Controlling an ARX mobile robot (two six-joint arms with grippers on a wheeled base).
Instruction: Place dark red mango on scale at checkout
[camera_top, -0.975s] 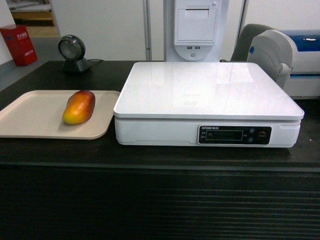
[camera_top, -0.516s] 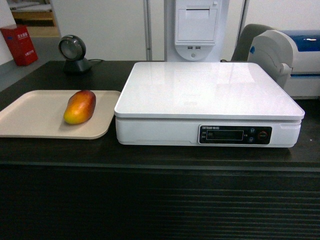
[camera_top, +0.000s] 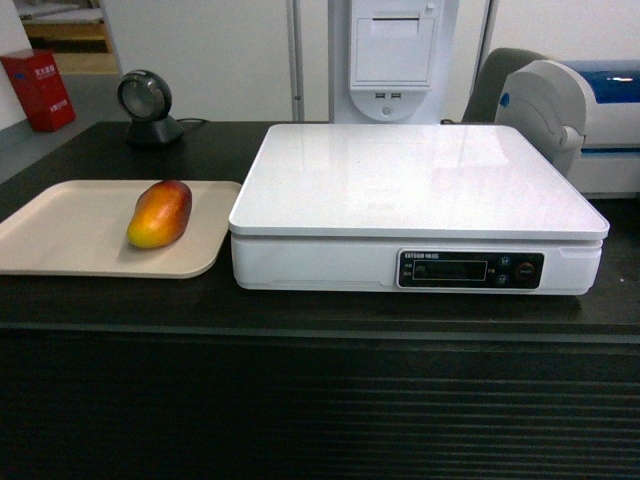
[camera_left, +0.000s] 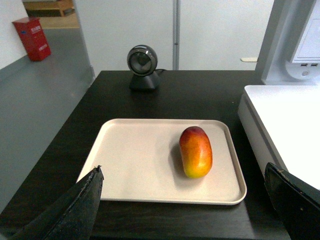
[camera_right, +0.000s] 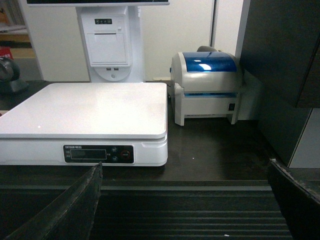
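While both tools hang spread apart, the dark red mango (camera_top: 159, 213) lies untouched.
Across the frame's middle runs the tabletop (camera_top: 300, 305); right of center sits the scale (camera_top: 415, 205), left the beige tray (camera_top: 60, 235) bearing the fruit.

Small pale lettering is seen above the display on the black panel (camera_top: 469, 269) at the front right of the scale (camera_top: 415, 180), too small to be read; the same strip is seen in the right wrist view (camera_right: 98, 153), also illegible. Pale characters are printed on the red box (camera_top: 38, 88) at far left, not readable. No number is shown on the display. No other text, brand or sign can be made out.
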